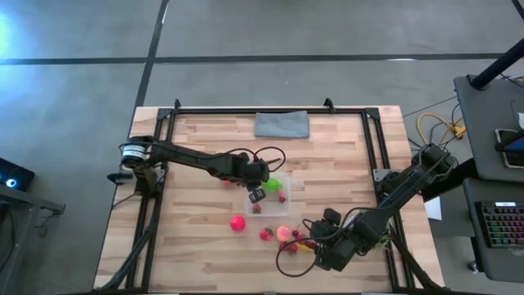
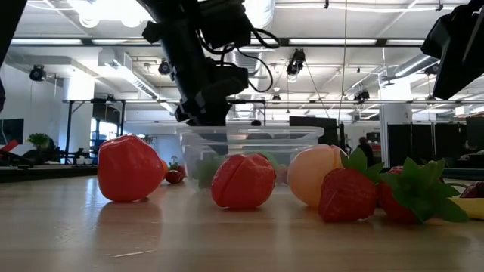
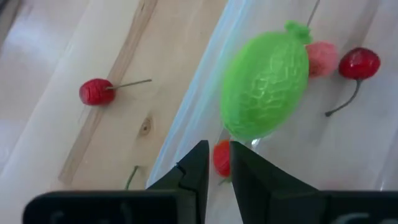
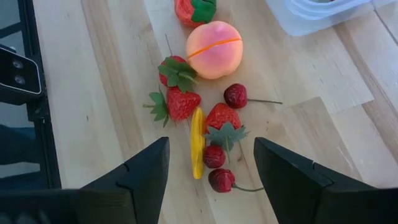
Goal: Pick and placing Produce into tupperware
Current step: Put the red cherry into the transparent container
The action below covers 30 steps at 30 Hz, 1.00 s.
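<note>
The clear tupperware sits mid-table and holds a green fruit, a pink piece and a cherry. My left gripper hovers at the box's left rim with its fingers shut to a narrow slit. A small red piece shows through that slit. My right gripper is open above a cluster on the table near the near edge: a peach ball, strawberries, cherries and a yellow slice. A bright pink ball lies left of the cluster. My left gripper points down at the tupperware's left rim. Whether its fingers touch the small red piece seen in the slit, or the rim, I cannot tell.
A grey folded cloth lies at the far edge. One cherry rests on the wood just left of the box. Black frame rails run along the table's left and right sides. In the low view the fruits stand in front of the box.
</note>
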Each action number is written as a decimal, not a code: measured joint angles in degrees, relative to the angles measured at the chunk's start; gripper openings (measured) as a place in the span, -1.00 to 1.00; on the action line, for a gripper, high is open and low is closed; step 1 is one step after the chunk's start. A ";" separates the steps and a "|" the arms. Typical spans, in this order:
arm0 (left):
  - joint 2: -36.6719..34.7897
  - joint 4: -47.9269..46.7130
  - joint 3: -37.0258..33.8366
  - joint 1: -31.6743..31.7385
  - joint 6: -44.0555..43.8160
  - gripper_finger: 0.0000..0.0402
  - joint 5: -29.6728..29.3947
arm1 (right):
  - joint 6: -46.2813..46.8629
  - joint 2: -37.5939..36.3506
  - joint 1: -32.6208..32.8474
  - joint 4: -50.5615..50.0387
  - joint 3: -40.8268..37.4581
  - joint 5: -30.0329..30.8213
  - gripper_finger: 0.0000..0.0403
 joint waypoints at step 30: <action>-32.90 11.40 -18.24 -3.78 -1.12 -0.76 16.60 | -2.33 -2.73 -8.72 -8.86 7.67 -8.78 0.12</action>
